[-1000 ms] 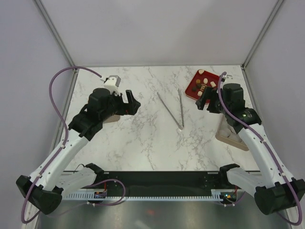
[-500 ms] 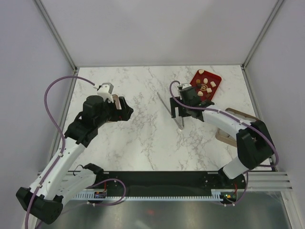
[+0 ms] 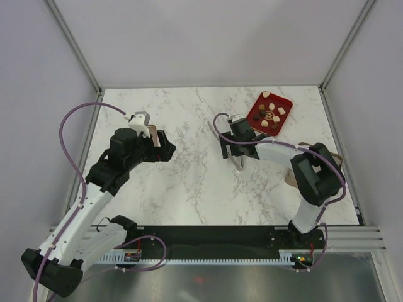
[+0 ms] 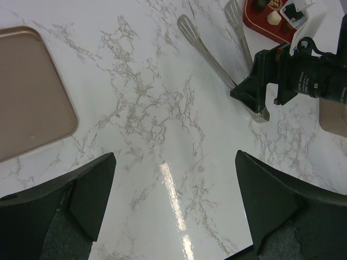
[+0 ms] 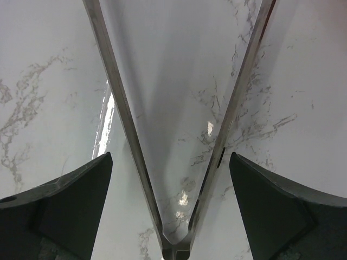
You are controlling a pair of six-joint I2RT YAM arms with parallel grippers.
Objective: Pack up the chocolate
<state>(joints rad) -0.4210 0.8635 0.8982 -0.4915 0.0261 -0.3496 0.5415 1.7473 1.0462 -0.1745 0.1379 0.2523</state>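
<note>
The chocolate (image 3: pixel 281 111) lies in small lumps on the red tray (image 3: pixel 284 102), at about one o'clock on the tabletop (image 3: pixel 189 189). The right claw (image 5: pixel 171 184) hangs open over the joined end of the metal tongs (image 5: pixel 122 103), one side of the claw on each flank, clear of both arms. The left claw (image 4: pixel 173 168), at nine o'clock, is open and holds nothing. What may be a tan box lid (image 4: pixel 32 92) lies just beside it.

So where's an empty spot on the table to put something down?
Bare marble table lies between the left hand and the tongs, and along the near edge. The right side is crowded: red tray, right hand, tan box.
</note>
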